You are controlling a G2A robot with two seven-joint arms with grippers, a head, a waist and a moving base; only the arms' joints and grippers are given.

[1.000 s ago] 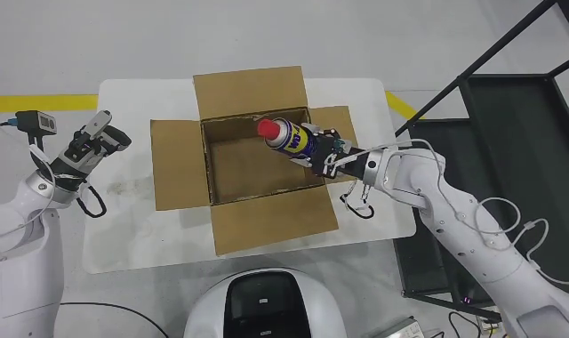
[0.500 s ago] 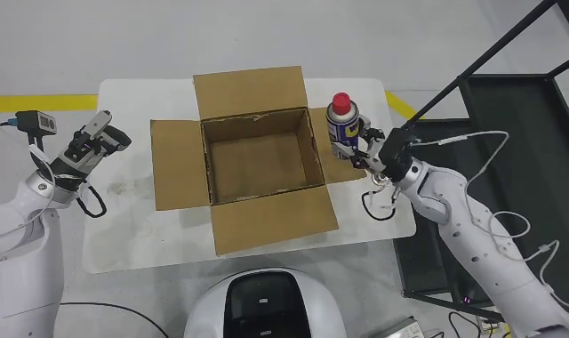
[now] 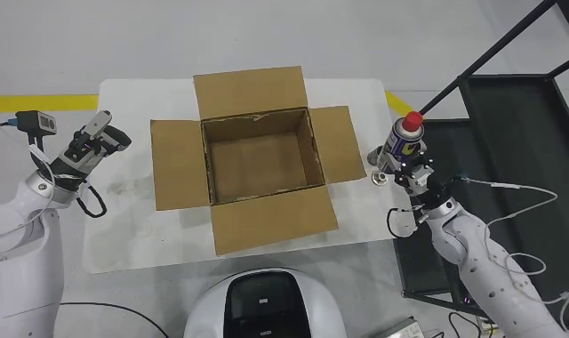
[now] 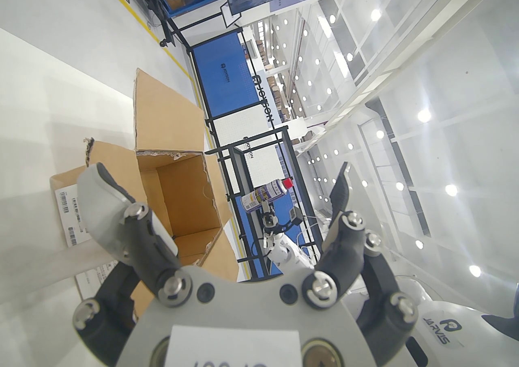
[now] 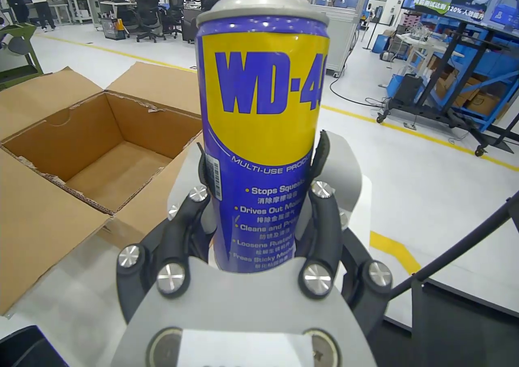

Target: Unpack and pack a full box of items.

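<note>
While the right arm is coming in from the lower right of the top view, with its forearm angling up toward the middle right, the right gripper [image 3: 411,166] is squeezing both fingers onto the lower half of the spray can [image 3: 402,140]. The can is standing upright, red cap up, and it's hovering around the right edge of the white table [image 3: 133,222], between the box's right flap and the black rack [image 3: 507,133]. In the right wrist view, the black pads [image 5: 320,153] are pressing on either side of the can [image 5: 263,101].

The cardboard box [image 3: 258,164] is sitting in the middle of the table with all four flaps folded out and its bare cardboard floor showing.

Over at the left edge, the left arm is bending up from the lower left corner. The left gripper [image 3: 108,132] is pointing up and to the right with its fingers spread wide and gripping nothing. It's hanging over the table's left edge, well apart from the box.
</note>
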